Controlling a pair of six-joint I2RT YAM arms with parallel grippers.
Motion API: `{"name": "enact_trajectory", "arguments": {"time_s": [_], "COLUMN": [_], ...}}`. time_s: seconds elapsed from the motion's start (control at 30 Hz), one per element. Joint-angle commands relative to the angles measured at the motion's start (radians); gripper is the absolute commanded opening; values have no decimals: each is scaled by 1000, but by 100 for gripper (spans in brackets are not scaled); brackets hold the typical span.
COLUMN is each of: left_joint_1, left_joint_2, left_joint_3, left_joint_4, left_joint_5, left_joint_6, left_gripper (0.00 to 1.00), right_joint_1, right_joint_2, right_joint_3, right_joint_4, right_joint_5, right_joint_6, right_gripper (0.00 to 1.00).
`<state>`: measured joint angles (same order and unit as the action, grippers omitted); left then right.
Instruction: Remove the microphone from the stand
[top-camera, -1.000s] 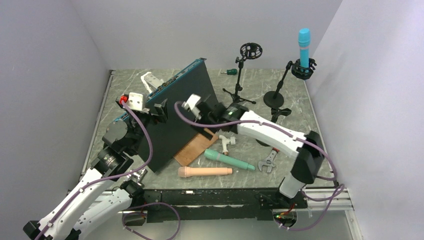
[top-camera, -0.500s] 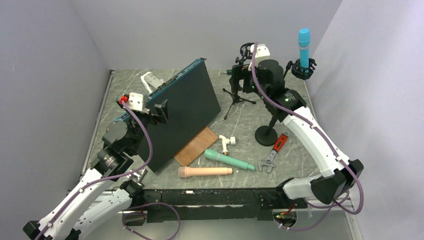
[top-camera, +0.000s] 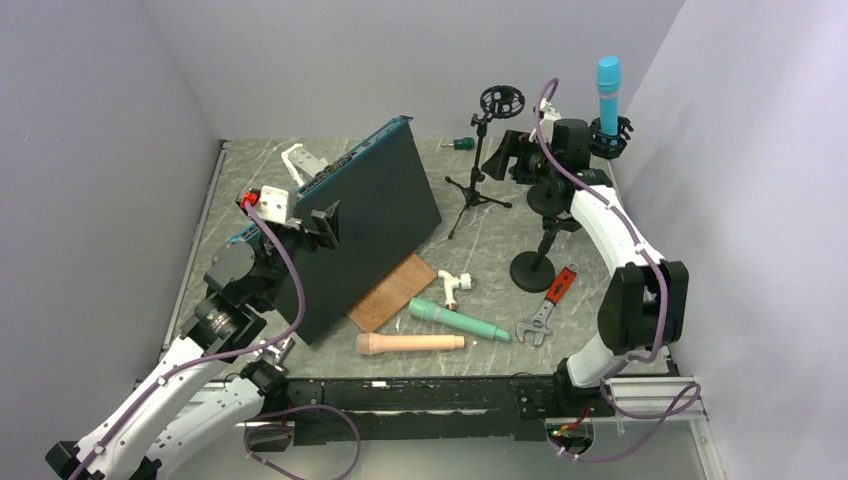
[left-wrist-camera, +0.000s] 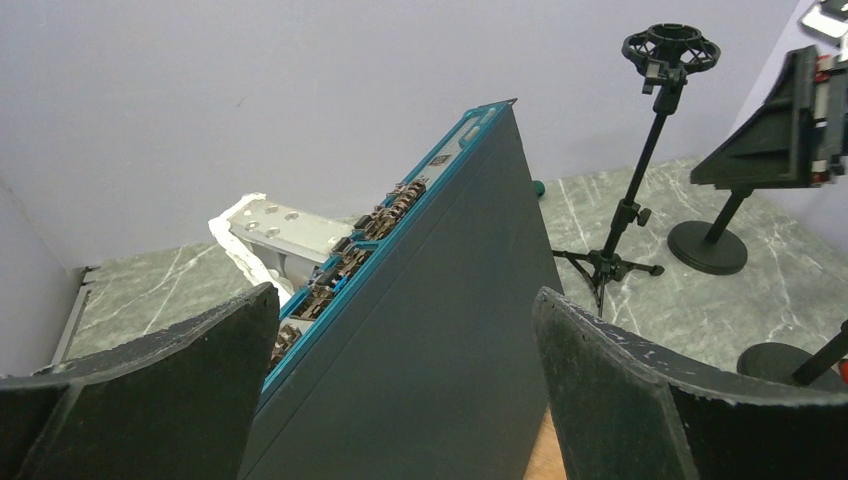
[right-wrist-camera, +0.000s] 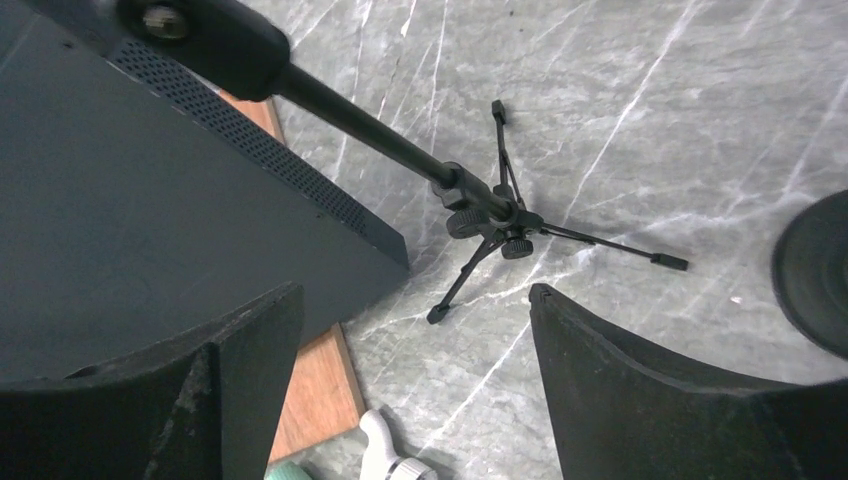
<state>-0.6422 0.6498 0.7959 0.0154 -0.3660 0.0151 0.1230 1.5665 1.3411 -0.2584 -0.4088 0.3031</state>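
A blue microphone (top-camera: 608, 88) stands upright in the black clip of a stand (top-camera: 610, 142) at the back right. My right gripper (top-camera: 508, 157) is open and empty, held high just left of that stand, apart from the microphone. Its wrist view looks down between the open fingers (right-wrist-camera: 640, 380) at a tripod stand (right-wrist-camera: 500, 215) with an empty shock mount (top-camera: 501, 101). My left gripper (top-camera: 318, 222) is open and empty above a big dark panel (top-camera: 365, 225). The blue microphone is out of both wrist views.
A third stand with a round base (top-camera: 533, 270) is mid-right. A green microphone (top-camera: 458, 320), a beige microphone (top-camera: 410, 343), a wooden board (top-camera: 385, 295), a white fitting (top-camera: 455, 285) and a red-handled wrench (top-camera: 548, 305) lie at the front. A green screwdriver (top-camera: 460, 144) lies at the back.
My right arm has swung from the middle of the table up to the back right, ending beside the blue microphone's stand. The left arm has not moved.
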Motion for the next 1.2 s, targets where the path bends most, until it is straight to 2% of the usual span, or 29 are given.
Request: {"name": "enact_trajectory", "arguments": {"time_s": [0.0, 0.17, 0.4, 0.83, 1.17], "left_joint_1": [-10, -12, -12, -11, -12], "left_joint_2": [1, -1, 9, 10, 18], "left_joint_3": [35, 34, 38, 34, 33], "left_joint_4": [9, 9, 5, 7, 8], "left_joint_5": [8, 8, 11, -1, -3], "left_joint_6": [-7, -8, -9, -8, -8], "left_gripper": [99, 99, 99, 99, 99], "right_joint_1": [-17, -15, -15, -3, 9], "right_joint_2": [63, 151, 166, 270, 275], "right_joint_3": [3, 40, 5, 102, 90], "right_joint_4": [167, 163, 213, 159, 170], "right_joint_5": [-180, -200, -103, -110, -127], "right_joint_6": [-29, -54, -64, -134, -159], "right_gripper": [81, 69, 66, 57, 34]}}
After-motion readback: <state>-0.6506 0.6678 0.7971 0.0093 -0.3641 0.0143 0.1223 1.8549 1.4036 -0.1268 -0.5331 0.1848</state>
